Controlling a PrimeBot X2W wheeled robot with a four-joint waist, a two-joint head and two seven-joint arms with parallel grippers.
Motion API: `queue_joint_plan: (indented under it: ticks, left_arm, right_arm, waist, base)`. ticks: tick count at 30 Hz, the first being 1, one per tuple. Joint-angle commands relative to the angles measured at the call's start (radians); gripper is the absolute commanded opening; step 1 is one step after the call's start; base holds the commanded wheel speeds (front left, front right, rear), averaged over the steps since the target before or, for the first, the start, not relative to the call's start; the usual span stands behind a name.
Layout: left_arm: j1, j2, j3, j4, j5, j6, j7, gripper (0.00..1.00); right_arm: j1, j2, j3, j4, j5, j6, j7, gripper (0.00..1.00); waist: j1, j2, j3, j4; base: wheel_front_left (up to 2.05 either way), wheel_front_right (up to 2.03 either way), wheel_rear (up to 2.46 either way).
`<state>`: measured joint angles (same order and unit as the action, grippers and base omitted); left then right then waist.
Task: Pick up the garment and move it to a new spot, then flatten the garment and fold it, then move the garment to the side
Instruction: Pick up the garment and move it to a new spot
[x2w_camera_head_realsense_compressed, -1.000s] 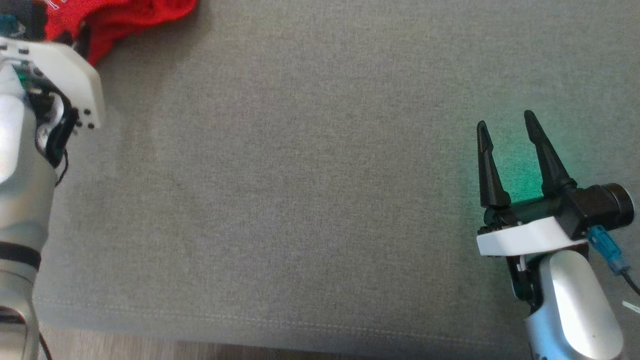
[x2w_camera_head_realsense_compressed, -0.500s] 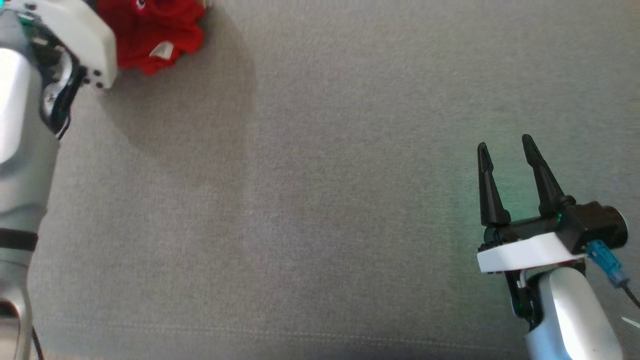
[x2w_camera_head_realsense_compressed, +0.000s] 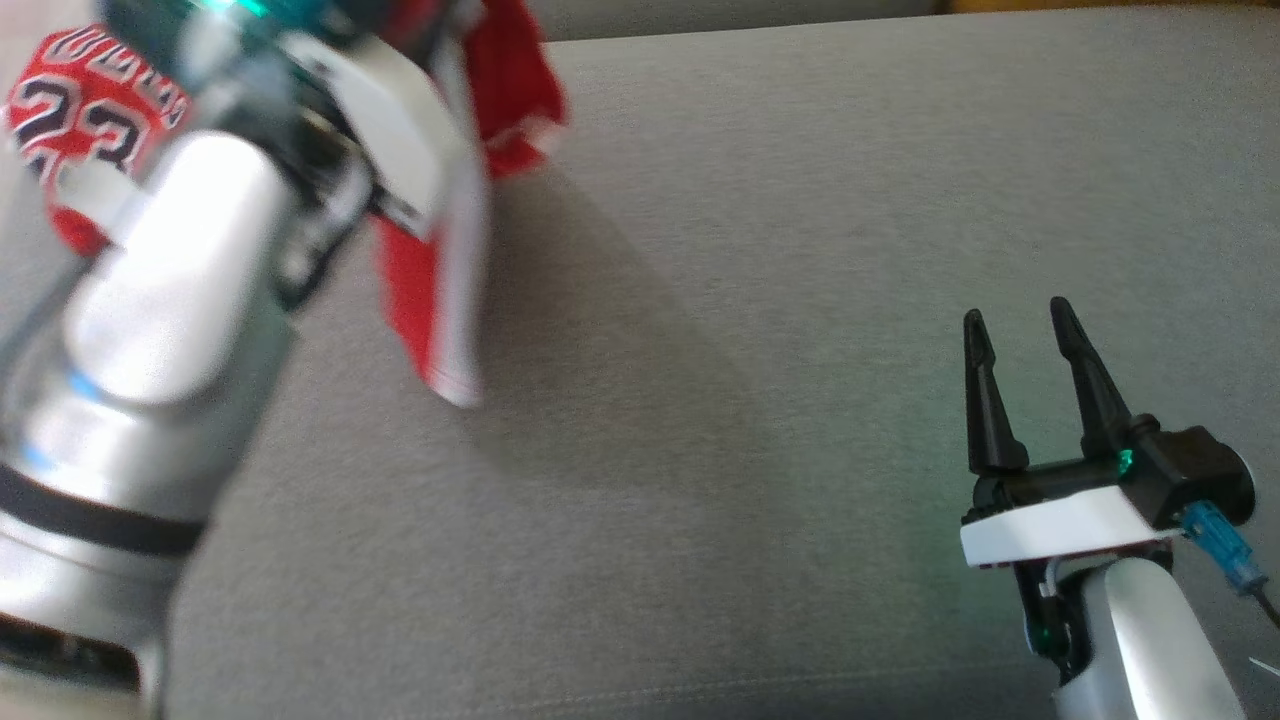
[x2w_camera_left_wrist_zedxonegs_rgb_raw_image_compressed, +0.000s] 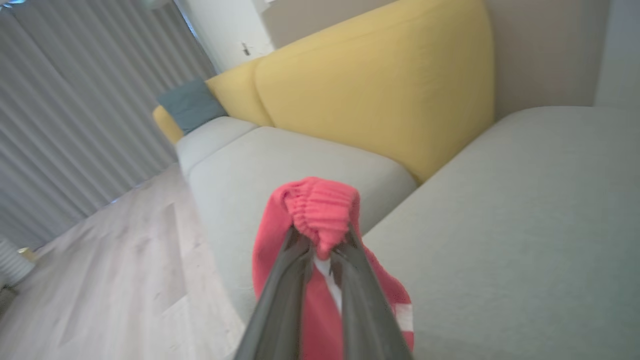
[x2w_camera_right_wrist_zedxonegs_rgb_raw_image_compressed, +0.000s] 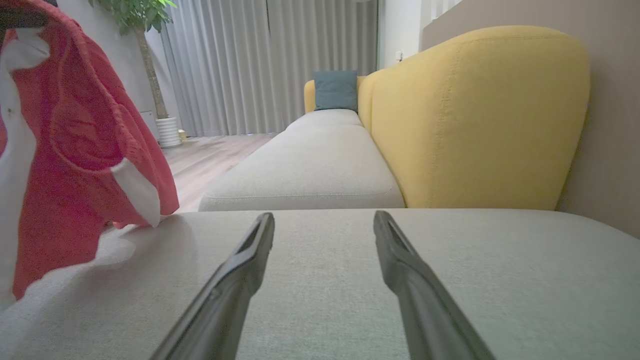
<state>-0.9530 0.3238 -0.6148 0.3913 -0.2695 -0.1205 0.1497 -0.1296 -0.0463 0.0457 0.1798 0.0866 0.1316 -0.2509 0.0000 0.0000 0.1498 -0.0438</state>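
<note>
The garment (x2w_camera_head_realsense_compressed: 425, 285) is a red jersey with white trim and a black number. It hangs in the air at the upper left of the head view, above the grey sofa cushion (x2w_camera_head_realsense_compressed: 760, 300). In the left wrist view my left gripper (x2w_camera_left_wrist_zedxonegs_rgb_raw_image_compressed: 322, 244) is shut on a bunched red fold of the garment (x2w_camera_left_wrist_zedxonegs_rgb_raw_image_compressed: 320, 202), and the rest drapes below the fingers. My right gripper (x2w_camera_head_realsense_compressed: 1015, 320) is open and empty at the lower right, low over the cushion. The right wrist view has the garment (x2w_camera_right_wrist_zedxonegs_rgb_raw_image_compressed: 75, 150) hanging at its left, apart from the right gripper (x2w_camera_right_wrist_zedxonegs_rgb_raw_image_compressed: 324, 220).
A yellow backrest (x2w_camera_right_wrist_zedxonegs_rgb_raw_image_compressed: 475, 115) stands behind the cushion, with a second grey seat (x2w_camera_right_wrist_zedxonegs_rgb_raw_image_compressed: 310, 165) and a teal pillow (x2w_camera_right_wrist_zedxonegs_rgb_raw_image_compressed: 335, 90) beyond. Wooden floor (x2w_camera_left_wrist_zedxonegs_rgb_raw_image_compressed: 100, 280) lies past the cushion's left edge. A potted plant (x2w_camera_right_wrist_zedxonegs_rgb_raw_image_compressed: 147, 30) and curtains stand further off.
The head camera has tilted up. My left arm has risen and swung rightward, lifting the garment off the cushion so it now hangs. The right gripper stays open but has risen and shifted a little.
</note>
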Motion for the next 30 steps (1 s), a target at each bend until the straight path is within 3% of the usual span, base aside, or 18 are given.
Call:
queue_joint_plan:
  ticks: [1, 7, 12, 21, 22, 23, 24, 25, 30]
  left_arm:
    - [-0.028, 0.019, 0.026, -0.042, -0.005, 0.001, 0.007, 0.00]
    - [0.044, -0.103, -0.038, -0.046, -0.037, 0.016, 0.006, 0.00]
    - [0.091, -0.207, -0.071, 0.062, -0.068, 0.034, -0.040, 0.00]
    - [0.102, -0.270, -0.131, 0.292, -0.104, 0.052, -0.185, 0.00]
    - [0.102, -0.271, -0.139, 0.308, -0.111, 0.054, -0.201, 0.06]
    - [0.101, -0.272, -0.148, 0.321, -0.118, 0.056, -0.218, 0.37]
    - [0.102, -0.273, -0.159, 0.323, -0.135, 0.055, -0.235, 0.81]
    - [0.103, -0.273, -0.171, 0.322, -0.155, 0.056, -0.249, 1.00]
    - [0.097, -0.273, -0.247, 0.294, -0.241, 0.071, -0.299, 1.00]
  right_arm:
    - [-0.011, -0.004, 0.018, -0.030, 0.004, -0.001, -0.011, 1.00]
    - [-0.022, -0.004, 0.012, -0.035, 0.019, -0.001, -0.011, 1.00]
    - [-0.044, -0.004, 0.023, -0.044, 0.039, -0.001, -0.011, 1.00]
    - [-0.071, -0.004, 0.044, -0.047, 0.076, -0.001, -0.011, 1.00]
    - [-0.072, -0.004, 0.044, -0.047, 0.077, -0.001, -0.011, 1.00]
    - [-0.073, -0.004, 0.044, -0.047, 0.078, -0.001, -0.011, 1.00]
    - [-0.073, -0.004, 0.043, -0.046, 0.079, -0.001, -0.011, 1.00]
    - [-0.073, -0.004, 0.042, -0.045, 0.079, -0.001, -0.011, 1.00]
    - [-0.071, -0.004, 0.038, -0.043, 0.074, -0.001, -0.011, 1.00]
  waist:
    - [0.0000, 0.0000, -0.006, -0.045]
    - [0.0000, 0.0000, 0.031, -0.138]
    - [0.0000, 0.0000, 0.088, -0.222]
    - [0.0000, 0.0000, 0.167, -0.311]
    - [0.0000, 0.0000, 0.169, -0.313]
    - [0.0000, 0.0000, 0.171, -0.314]
    - [0.0000, 0.0000, 0.172, -0.314]
    - [0.0000, 0.0000, 0.172, -0.311]
    - [0.0000, 0.0000, 0.159, -0.269]
  base:
    - [0.00, 0.00, 0.00]
    - [0.00, 0.00, 0.00]
    - [0.00, 0.00, 0.00]
    - [0.00, 0.00, 0.00]
    - [0.00, 0.00, 0.00]
    - [0.00, 0.00, 0.00]
    - [0.00, 0.00, 0.00]
    - [0.00, 0.00, 0.00]
    - [0.00, 0.00, 0.00]
